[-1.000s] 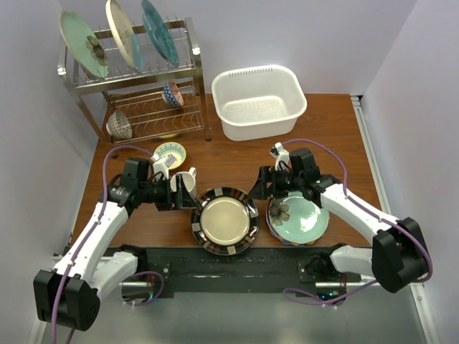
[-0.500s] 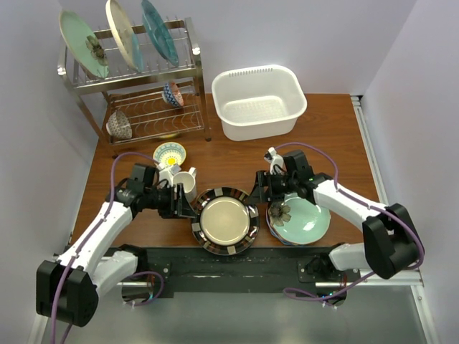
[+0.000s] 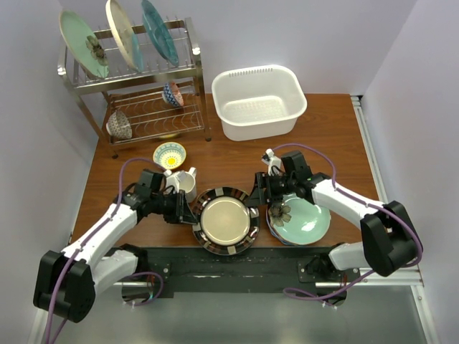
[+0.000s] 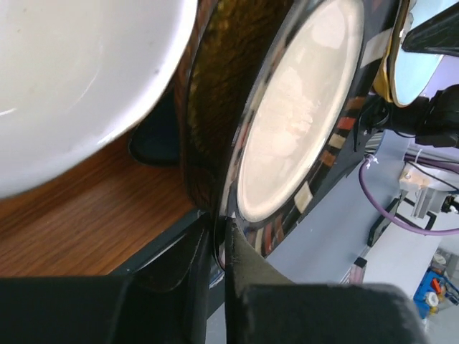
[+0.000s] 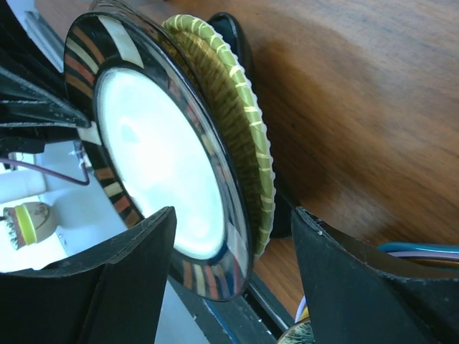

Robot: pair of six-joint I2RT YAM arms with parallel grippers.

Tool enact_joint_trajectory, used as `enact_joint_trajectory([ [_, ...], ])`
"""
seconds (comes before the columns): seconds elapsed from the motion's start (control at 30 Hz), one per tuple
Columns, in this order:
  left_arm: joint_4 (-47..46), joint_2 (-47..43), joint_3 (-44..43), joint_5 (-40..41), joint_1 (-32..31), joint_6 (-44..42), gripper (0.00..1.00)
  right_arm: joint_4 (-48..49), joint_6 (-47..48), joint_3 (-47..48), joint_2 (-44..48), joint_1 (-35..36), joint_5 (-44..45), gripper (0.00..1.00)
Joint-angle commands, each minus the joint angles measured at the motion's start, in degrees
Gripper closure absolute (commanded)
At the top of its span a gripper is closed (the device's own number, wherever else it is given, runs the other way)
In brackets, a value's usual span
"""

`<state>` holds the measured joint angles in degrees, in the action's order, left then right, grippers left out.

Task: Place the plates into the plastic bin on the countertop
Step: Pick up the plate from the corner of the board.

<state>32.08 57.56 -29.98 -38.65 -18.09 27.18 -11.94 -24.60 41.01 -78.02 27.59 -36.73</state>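
Observation:
A black-striped plate with a gold centre lies on a stack at the countertop's front edge. My left gripper is at its left rim, and in the left wrist view the gripper is shut on that thin rim of the striped plate. My right gripper is at the right rim. There the gripper stands open, its fingers either side of the striped plate and a yellow-green fluted plate beneath it. A mint flower plate tops a second stack to the right. The white plastic bin stands empty at the back.
A white mug stands just behind my left gripper, and it fills the upper left of the left wrist view. A small patterned bowl sits behind it. The steel wire rack at the back left holds three upright plates and two small bowls.
My left gripper has slid right to the striped plate's rim and closed on it. My right gripper moved down over the opposite rim and its jaws narrowed a little.

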Motion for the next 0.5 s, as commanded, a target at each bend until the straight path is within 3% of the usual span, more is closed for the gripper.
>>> enact_joint_trajectory([
  [0.0,-4.91,0.80,0.53,-1.51,-1.60,2.61,0.97,1.13,0.17,1.53,0.06,0.27,-3.35,0.32],
  [0.47,-10.71,-2.71,-0.87,1.12,-2.04,10.43,1.00,-0.01,0.96,0.73,1.55,0.35,-4.23,0.32],
])
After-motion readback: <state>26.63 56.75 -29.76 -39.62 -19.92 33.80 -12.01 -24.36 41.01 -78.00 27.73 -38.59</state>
